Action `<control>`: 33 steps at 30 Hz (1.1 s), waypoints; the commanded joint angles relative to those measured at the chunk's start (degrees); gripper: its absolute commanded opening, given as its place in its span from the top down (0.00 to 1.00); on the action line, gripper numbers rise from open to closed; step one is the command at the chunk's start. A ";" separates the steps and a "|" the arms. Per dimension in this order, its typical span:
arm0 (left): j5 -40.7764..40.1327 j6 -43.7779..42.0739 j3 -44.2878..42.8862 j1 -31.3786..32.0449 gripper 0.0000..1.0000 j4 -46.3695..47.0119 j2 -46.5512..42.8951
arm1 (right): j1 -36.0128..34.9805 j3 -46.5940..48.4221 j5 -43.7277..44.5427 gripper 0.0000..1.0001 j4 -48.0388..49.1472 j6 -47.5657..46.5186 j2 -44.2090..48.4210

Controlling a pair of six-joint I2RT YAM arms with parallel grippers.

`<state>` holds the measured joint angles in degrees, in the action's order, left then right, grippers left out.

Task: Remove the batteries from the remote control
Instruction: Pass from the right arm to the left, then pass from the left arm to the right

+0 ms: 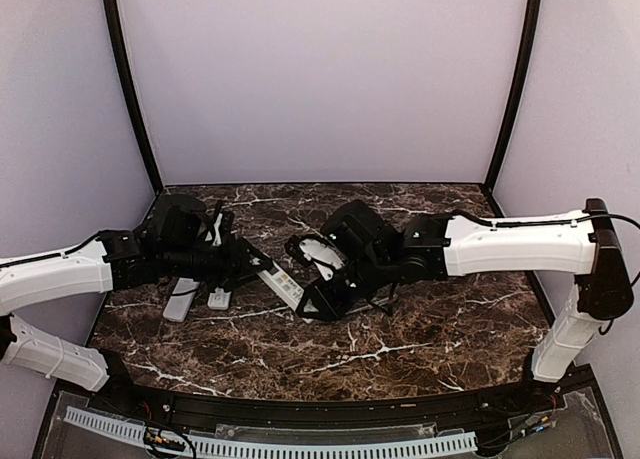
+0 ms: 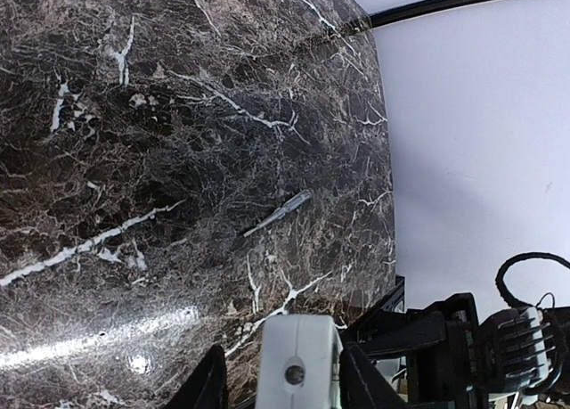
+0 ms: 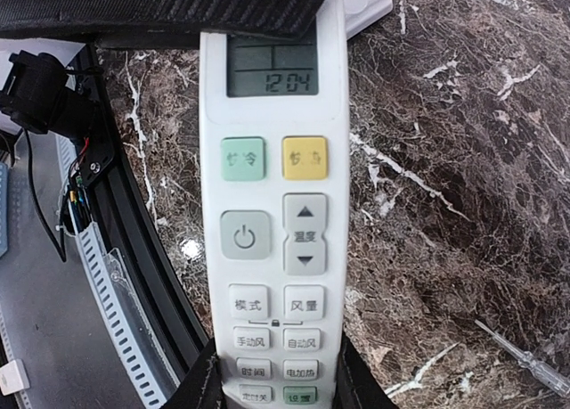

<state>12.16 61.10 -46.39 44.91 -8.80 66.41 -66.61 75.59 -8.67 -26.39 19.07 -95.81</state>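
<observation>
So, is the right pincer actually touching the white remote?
Touching. The right wrist view shows the remote clamped in the right pincer, both dark fingertips flush against its white sides, no gap.

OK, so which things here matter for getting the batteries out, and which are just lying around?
For the job: remote control, gripped by the right gripper, its far end inside the left gripper. No batteries visible.
Lying about: screwdriver; long white piece; small white piece.
</observation>
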 commanded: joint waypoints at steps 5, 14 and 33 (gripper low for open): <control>0.02 1.05 1.46 0.18 0.75 0.69 -1.42 | -1.06 2.95 1.71 0.83 -0.28 -1.75 -1.17; -0.84 2.70 2.28 0.18 0.92 0.86 -1.97 | -1.34 3.89 3.60 0.50 -0.98 -1.69 -1.44; -6.02 16.41 1.33 0.18 1.00 -9.33 -1.37 | -9.37 15.81 30.22 0.35 -10.13 2.54 -11.23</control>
<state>7.25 72.12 -43.35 44.91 -12.62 65.39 -74.70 88.42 13.26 -32.67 19.62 -104.05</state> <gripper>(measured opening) 0.210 0.670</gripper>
